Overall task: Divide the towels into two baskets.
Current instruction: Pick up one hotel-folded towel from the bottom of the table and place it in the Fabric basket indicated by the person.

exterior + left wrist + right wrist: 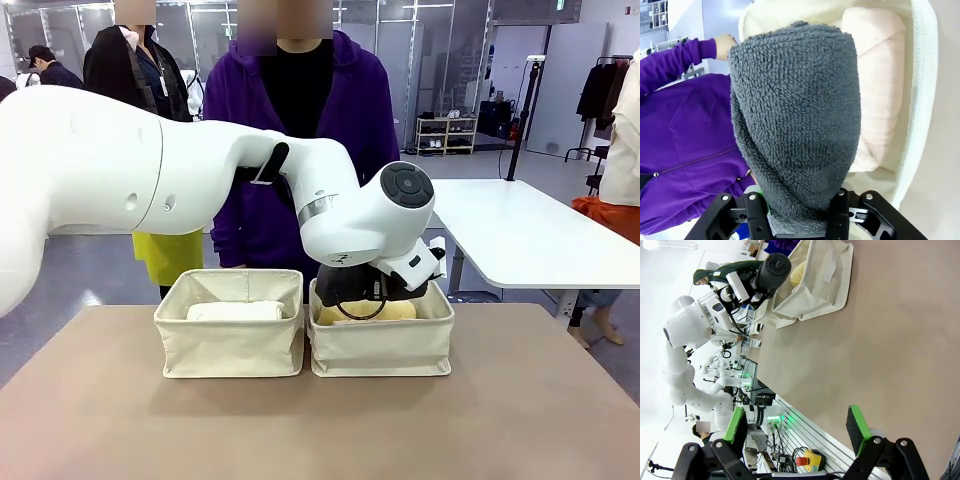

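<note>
dk grey towel (pixel 795 125), pale pink towel (pixel 877 90), cream baskets (pixel 380 345), purple sleeve (pixel 675 65)

Two cream baskets side by side: left basket (pixel 230 345) holds white towel (pixel 236 311); right basket (pixel 380 345) holds yellow towel (pixel 395 311), pink towel (pixel 880 85); grey towel (pixel 797 120) is in my left gripper above it.

Matte tan-brown tabletop (pixel 520 400) before me. Beyond it, a long white rectangular table (pixel 520 230) stands to my right on pale grey floor (pixel 90 270). Low white shoe shelf (pixel 446 134) against far glazed partitions. Dark garments hang on a rack (pixel 603 90) far right. Lighting bright, even.
</note>
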You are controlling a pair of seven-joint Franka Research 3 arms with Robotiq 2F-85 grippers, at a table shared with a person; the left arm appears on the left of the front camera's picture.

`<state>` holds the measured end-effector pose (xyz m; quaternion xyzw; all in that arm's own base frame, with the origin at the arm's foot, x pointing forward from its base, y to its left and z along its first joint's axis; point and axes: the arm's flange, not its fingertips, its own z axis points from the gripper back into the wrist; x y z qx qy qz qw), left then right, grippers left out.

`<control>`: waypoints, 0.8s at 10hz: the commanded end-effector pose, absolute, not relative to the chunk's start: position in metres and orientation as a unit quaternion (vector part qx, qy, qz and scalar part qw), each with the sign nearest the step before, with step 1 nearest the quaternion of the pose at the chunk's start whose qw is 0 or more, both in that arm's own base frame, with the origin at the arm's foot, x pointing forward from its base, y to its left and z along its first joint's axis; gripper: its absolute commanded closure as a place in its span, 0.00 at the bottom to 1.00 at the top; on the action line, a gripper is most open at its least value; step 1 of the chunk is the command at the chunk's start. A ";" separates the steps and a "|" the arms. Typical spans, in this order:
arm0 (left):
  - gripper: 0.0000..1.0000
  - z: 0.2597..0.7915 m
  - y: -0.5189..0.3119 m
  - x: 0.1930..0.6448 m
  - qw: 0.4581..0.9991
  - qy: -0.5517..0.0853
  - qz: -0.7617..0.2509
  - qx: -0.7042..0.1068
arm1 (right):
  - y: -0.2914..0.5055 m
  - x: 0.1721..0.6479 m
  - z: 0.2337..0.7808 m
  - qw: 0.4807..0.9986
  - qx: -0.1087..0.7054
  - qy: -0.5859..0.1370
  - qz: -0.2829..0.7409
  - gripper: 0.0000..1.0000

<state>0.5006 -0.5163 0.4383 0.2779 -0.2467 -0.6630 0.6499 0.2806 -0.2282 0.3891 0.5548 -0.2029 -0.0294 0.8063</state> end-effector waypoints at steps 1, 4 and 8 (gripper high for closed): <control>0.46 0.437 -0.512 0.490 0.645 -0.264 -0.662 0.275 | -0.228 0.278 0.391 0.804 0.556 -0.208 -0.027 0.00; 0.20 0.435 -0.512 0.489 0.647 -0.267 -0.663 0.266 | -0.228 0.278 0.391 0.804 0.556 -0.208 -0.027 0.00; 0.00 0.439 -0.515 0.488 0.646 -0.266 -0.665 0.265 | -0.228 0.278 0.391 0.804 0.556 -0.208 -0.027 0.00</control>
